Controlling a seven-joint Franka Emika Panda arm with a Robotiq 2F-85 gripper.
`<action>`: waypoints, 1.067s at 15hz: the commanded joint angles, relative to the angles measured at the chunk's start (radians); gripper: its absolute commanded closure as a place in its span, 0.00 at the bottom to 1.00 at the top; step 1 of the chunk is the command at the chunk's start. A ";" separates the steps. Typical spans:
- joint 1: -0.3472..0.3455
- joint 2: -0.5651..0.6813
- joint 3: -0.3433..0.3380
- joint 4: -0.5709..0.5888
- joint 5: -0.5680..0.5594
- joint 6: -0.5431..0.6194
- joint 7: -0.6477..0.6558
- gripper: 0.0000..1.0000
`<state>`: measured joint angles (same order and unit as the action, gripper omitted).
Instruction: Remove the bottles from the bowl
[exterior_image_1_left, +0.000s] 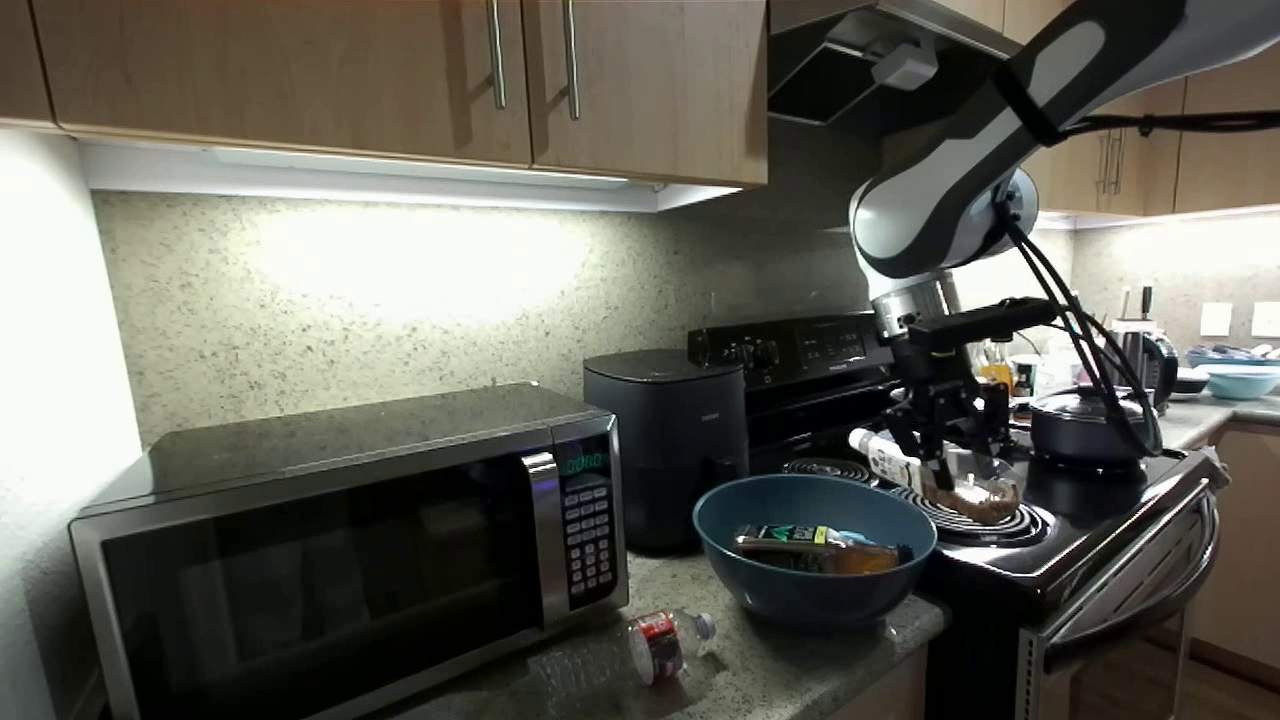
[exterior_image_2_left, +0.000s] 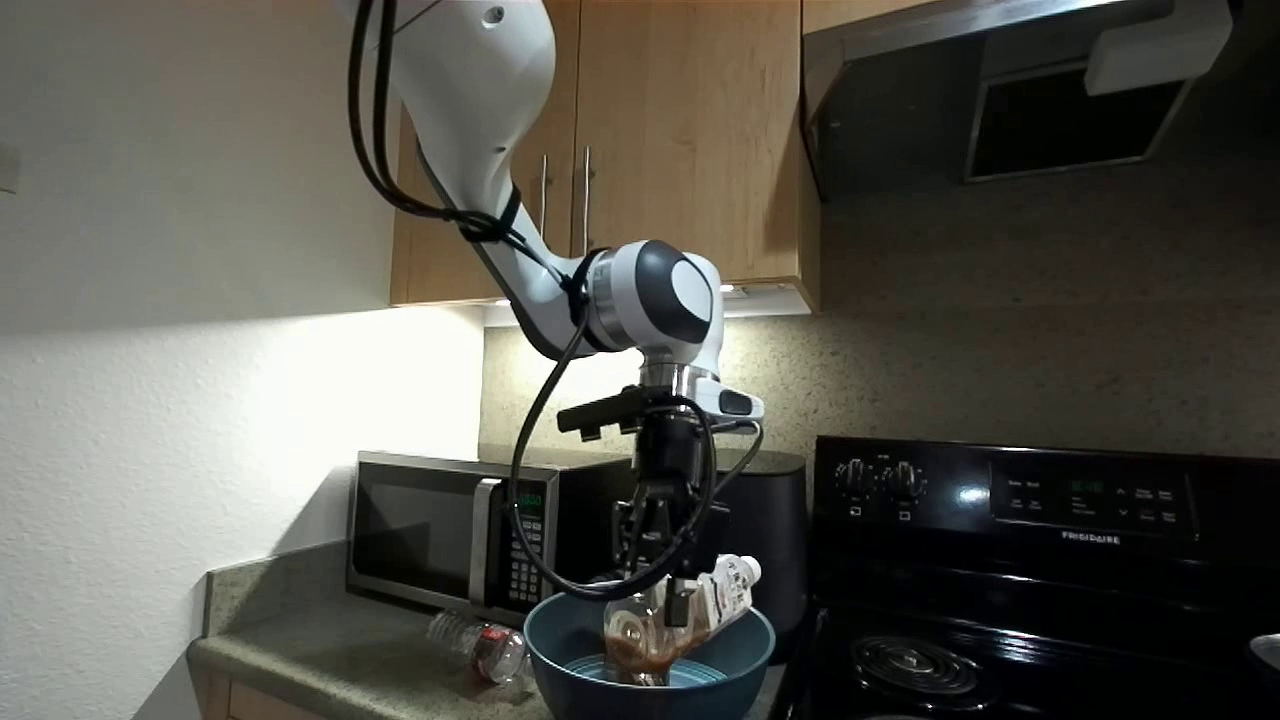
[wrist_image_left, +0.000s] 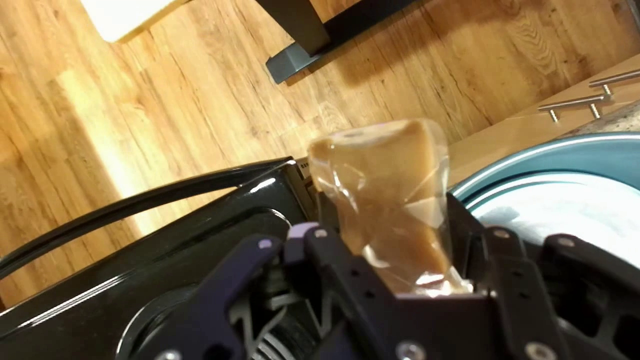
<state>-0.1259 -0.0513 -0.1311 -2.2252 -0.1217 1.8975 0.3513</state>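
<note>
My gripper (exterior_image_1_left: 966, 464) is shut on a clear bottle (exterior_image_2_left: 638, 640) with brown liquid, a white label and a white cap. The bottle lies tilted across the fingers; in an exterior view its label end (exterior_image_1_left: 885, 458) points toward the back of the stove. In the wrist view the brown bottle (wrist_image_left: 385, 195) fills the space between both fingers, with the blue bowl (wrist_image_left: 540, 155) to its right. Inside the bowl (exterior_image_1_left: 815, 595) lies a bottle with a green and black label (exterior_image_1_left: 785, 540) and amber liquid inside it. A clear bottle with a red label (exterior_image_1_left: 657, 647) lies on the counter.
The microwave (exterior_image_1_left: 350, 560) and a black air fryer (exterior_image_1_left: 665, 440) stand behind and beside the bowl. Below the gripper is the black stove with a coil burner (exterior_image_1_left: 1010, 530); a lidded pot (exterior_image_1_left: 1090, 430) stands further right. The counter's front edge (exterior_image_1_left: 900, 650) is close to the bowl.
</note>
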 joint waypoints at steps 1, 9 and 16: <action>-0.049 0.034 -0.047 0.027 0.008 -0.011 -0.027 0.74; -0.111 0.225 -0.115 0.173 0.026 -0.043 -0.204 0.74; -0.128 0.408 -0.106 0.379 -0.004 -0.151 -0.445 0.74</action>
<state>-0.2293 0.2875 -0.2492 -1.9456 -0.1223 1.8157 -0.0115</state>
